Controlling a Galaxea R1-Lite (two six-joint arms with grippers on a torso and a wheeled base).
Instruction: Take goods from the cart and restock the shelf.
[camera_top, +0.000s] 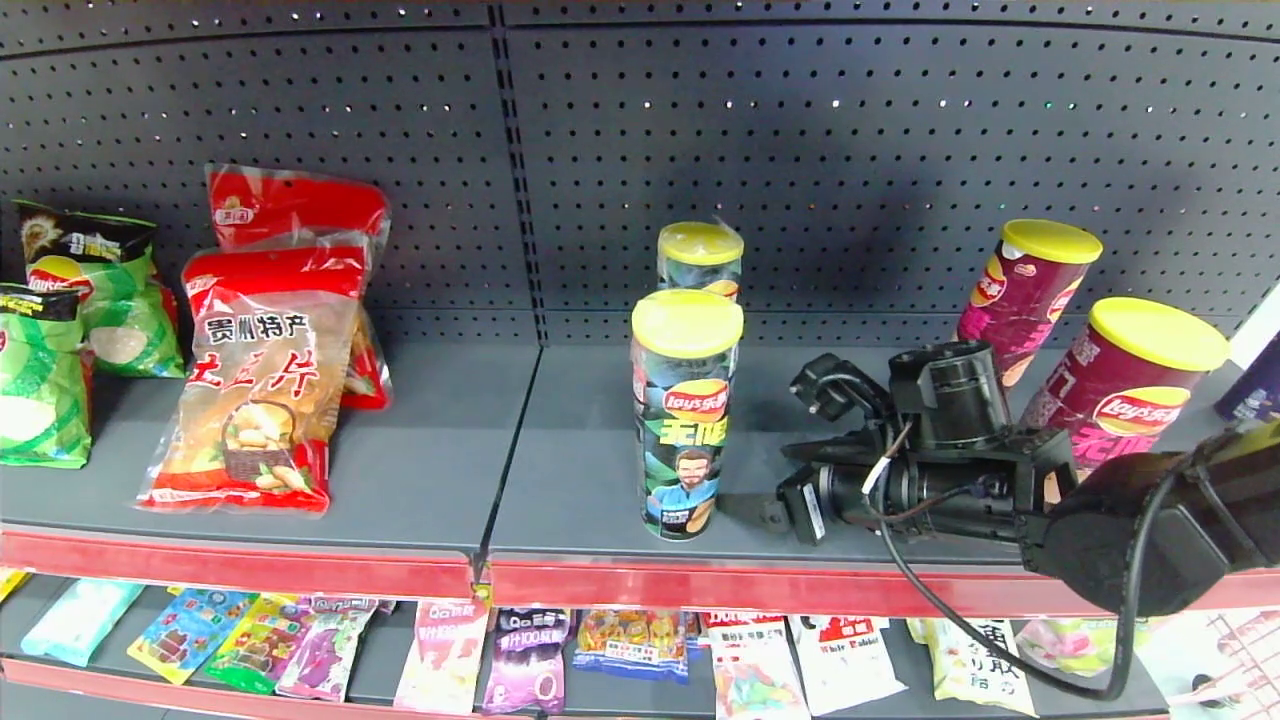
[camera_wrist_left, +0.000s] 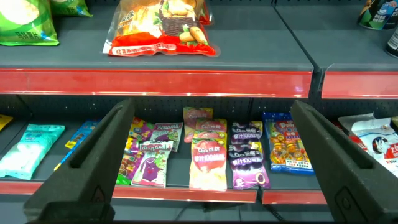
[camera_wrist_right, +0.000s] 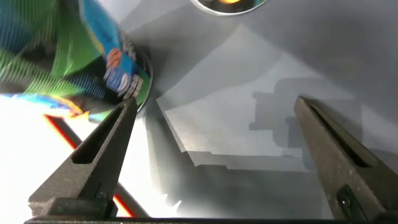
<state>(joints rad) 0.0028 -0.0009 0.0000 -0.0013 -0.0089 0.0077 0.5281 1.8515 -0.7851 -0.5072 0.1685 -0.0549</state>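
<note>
Two counted of the tall cardboard chip canisters with dark blue-green print and yellow plastic lids: found the front canister (camera_top: 686, 420) upright near the front edge of the grey metal shelf (camera_top: 420, 470), and the rear canister (camera_top: 700, 258) upright right behind it, closer to the perforated back panel (camera_top: 850, 150). Found the right gripper (camera_top: 798, 448) lying low over the same shelf board, just beside the front canister on the robot's right, its fingers (camera_top: 826, 382) spread wide and gripping nothing. Saw that canister's base (camera_wrist_right: 118, 68) close by one of the fingers in the right wrist view; could not tell whether touching.

Judged the step as the end of a placement, with the canister standing free on the shelf. Judged that the next move called for drawing the right arm straight back off the shelf, clear of the canister and of the cans behind the wrist, then going to the cart for more goods.

Found the left gripper (camera_wrist_left: 211, 165) lower down in front of the shelving, fingers (camera_wrist_left: 93, 168) likewise apart and empty.

Counted two purple cylindrical canisters with yellow lids (camera_top: 1020, 290) (camera_top: 1125, 390) behind the right arm. Counted two red plastic snack bags (camera_top: 255, 400) (camera_top: 290, 200) further left, and two green chip bags (camera_top: 40, 380) (camera_top: 100, 290) at the far left. Left uncounted the overlapping small packets (camera_top: 520, 655) on the shelf below.
</note>
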